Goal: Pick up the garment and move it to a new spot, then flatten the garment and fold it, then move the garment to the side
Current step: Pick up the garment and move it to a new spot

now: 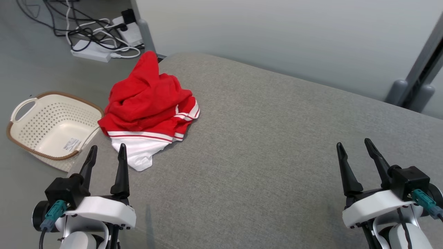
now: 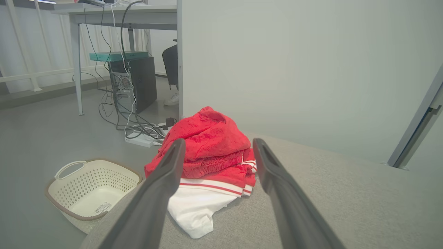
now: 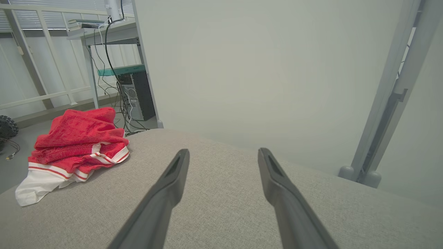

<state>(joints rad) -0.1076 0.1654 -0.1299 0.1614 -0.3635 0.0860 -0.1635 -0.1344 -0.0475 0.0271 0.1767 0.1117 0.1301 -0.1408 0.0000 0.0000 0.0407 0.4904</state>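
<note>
A red garment [image 1: 147, 100] with white bands and a white part lies crumpled in a heap at the left edge of the grey cushioned surface [image 1: 270, 148]. The left wrist view shows the garment [image 2: 207, 152] straight ahead between my fingers, and the right wrist view has the garment [image 3: 76, 141] far to the left. My left gripper [image 1: 107, 152] is open, just short of the white hem, holding nothing. Far to the right my right gripper [image 1: 353, 144] is open over bare fabric, nothing in it.
A cream perforated basket [image 1: 52, 126] with a brown rim stands on the floor left of the surface. Cables and power strips [image 1: 100, 38] lie on the floor behind it. A pale wall and a grey post [image 1: 420, 65] bound the far side.
</note>
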